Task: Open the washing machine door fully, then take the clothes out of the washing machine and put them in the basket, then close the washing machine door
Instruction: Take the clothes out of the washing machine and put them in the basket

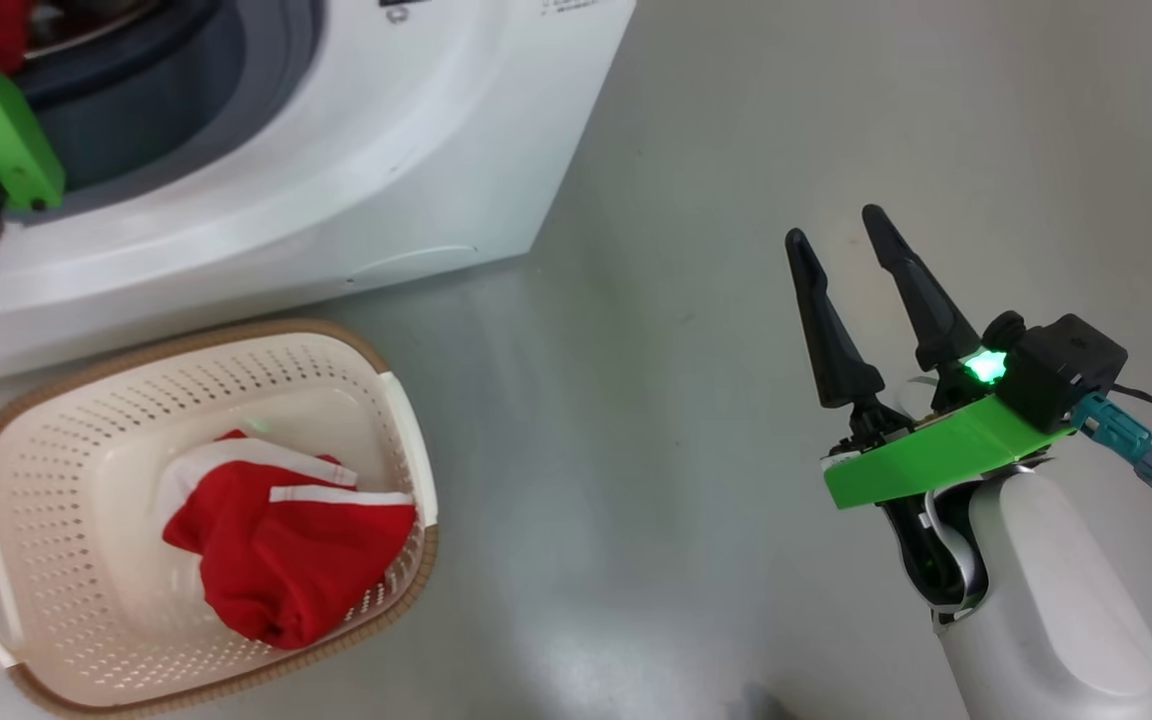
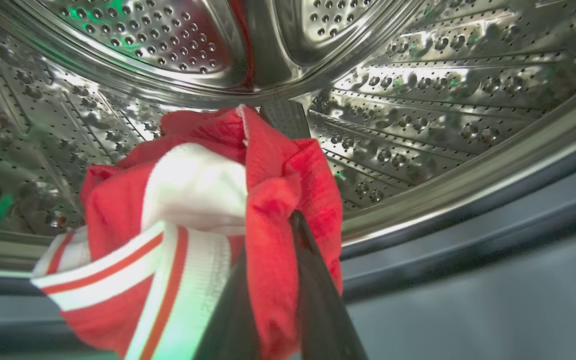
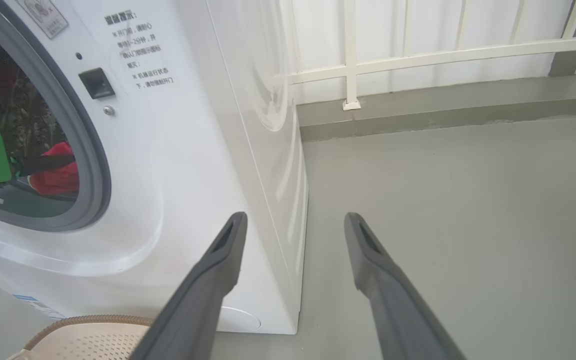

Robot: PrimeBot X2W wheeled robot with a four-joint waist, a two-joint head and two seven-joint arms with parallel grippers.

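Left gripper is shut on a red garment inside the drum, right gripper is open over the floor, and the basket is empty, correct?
Not the basket: the head view shows a red and white garment lying in it. The rest holds: left gripper shut on a red garment in the drum, right gripper open over the floor.

Left gripper (image 2: 270, 250) tips buried in clothes (image 2: 193, 190); basket (image 3: 88, 340) cropped by bottom edge; washing machine (image 3: 183, 175) print unreadable.
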